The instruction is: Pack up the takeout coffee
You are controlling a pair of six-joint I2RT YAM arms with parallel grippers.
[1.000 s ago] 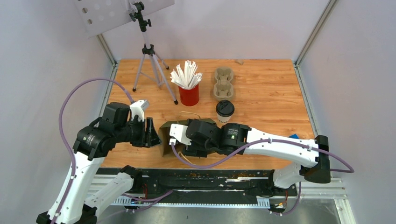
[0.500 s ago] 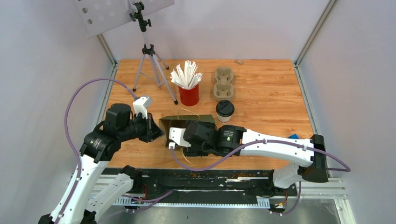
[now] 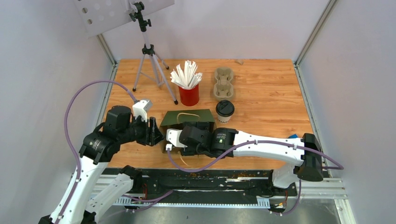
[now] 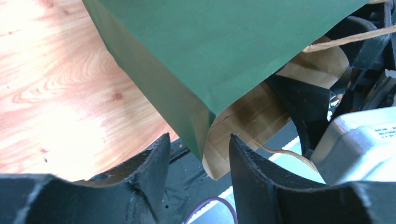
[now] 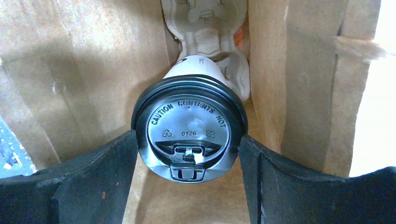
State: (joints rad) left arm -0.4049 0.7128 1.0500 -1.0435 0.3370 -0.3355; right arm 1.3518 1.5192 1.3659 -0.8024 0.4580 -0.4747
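Here the right gripper [image 5: 187,140] is clamped on a lidded cup [image 5: 189,123] inside the paper bag [image 4: 224,42]; the left gripper [image 4: 198,142] has its jaws apart, straddling the bag's edge.

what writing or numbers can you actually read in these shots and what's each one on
"CAUTION CONTENTS HOT": raised letters on the black lid of the coffee cup inside the paper bag.
"0126": same lid, between two small embossed symbols.
Print on the grey housing in the left wrist view: too blurred to read.
Nothing else is legible.
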